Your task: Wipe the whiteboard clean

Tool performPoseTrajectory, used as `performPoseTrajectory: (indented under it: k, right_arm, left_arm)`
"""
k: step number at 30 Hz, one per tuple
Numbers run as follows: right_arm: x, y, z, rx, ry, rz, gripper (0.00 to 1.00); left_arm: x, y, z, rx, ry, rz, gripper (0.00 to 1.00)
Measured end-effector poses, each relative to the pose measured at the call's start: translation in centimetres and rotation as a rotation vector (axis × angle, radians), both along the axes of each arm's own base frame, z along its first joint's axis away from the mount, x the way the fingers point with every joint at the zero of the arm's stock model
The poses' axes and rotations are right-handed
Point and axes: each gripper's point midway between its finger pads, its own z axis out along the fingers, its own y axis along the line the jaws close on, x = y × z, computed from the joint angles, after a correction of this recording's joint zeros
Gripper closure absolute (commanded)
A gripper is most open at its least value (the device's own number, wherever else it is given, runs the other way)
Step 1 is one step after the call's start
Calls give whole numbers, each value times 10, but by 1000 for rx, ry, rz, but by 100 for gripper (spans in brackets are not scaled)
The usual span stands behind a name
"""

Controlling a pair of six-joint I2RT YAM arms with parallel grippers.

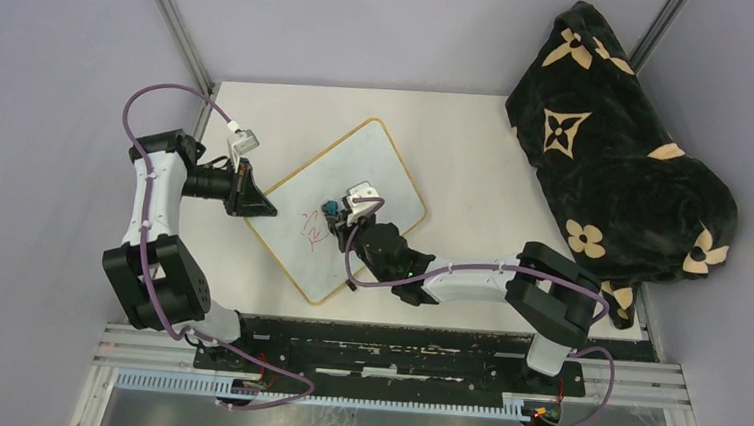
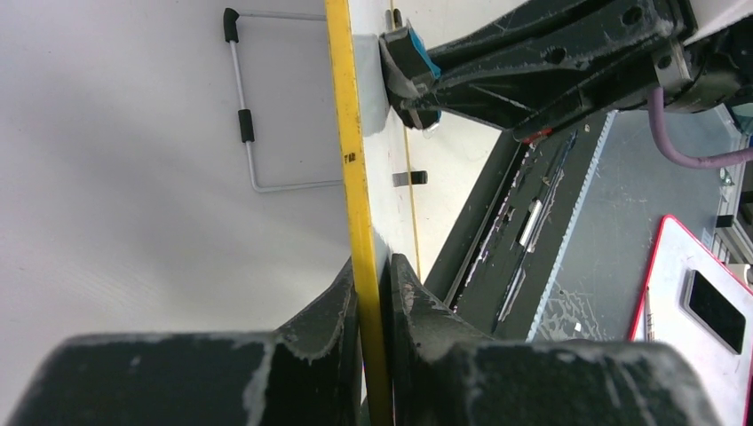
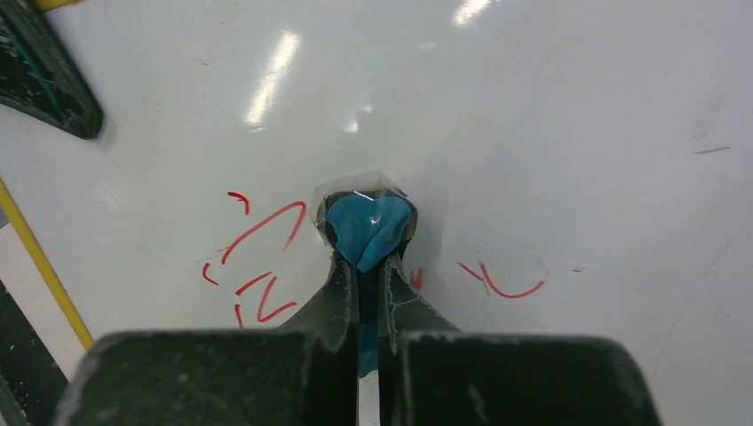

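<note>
From above, the whiteboard (image 1: 381,163) lay skewed mid-table with wiping apparently in hand: the left gripper (image 1: 261,205) pinched its nine o'clock edge while the right gripper (image 1: 338,214) pressed a blue pad (image 1: 330,209) beside a red scribble (image 1: 312,231). The left wrist view showed jaws clamped on the yellow frame (image 2: 348,133). In the right wrist view the jaws gripped the pad, with red strokes at its eight and four o'clock; sweeps across both seemed due next

My left arm (image 1: 149,197) and right arm (image 1: 469,280) match: white shells on the long links, chunky black housings at the joints. A purple cable (image 2: 659,120) runs along each one. The pincer fingers (image 3: 337,293) I'm watching are black, their edges scuffed pale grey.
</note>
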Motion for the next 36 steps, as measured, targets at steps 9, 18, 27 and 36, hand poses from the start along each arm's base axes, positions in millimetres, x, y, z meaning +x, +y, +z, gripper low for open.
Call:
performPoseTrajectory:
  k: [9,18,27,36]
  right_arm:
    - [44,-68,-14,-1,22,-169,99]
    - [60,-95,-23,-8,40,-237,99]
    - [32,-52,-17,-34,8,-204,99]
    - [-12,-2,-12,-20,-3,-72,99]
  left_arm:
    - [0,0,0,-1,0,0,97]
    - [-1,-1,0,-4,3,-1,97]
    - [-2,0,0,-3,10,5,97]
    - [-2,1,0,-3,10,5,97]
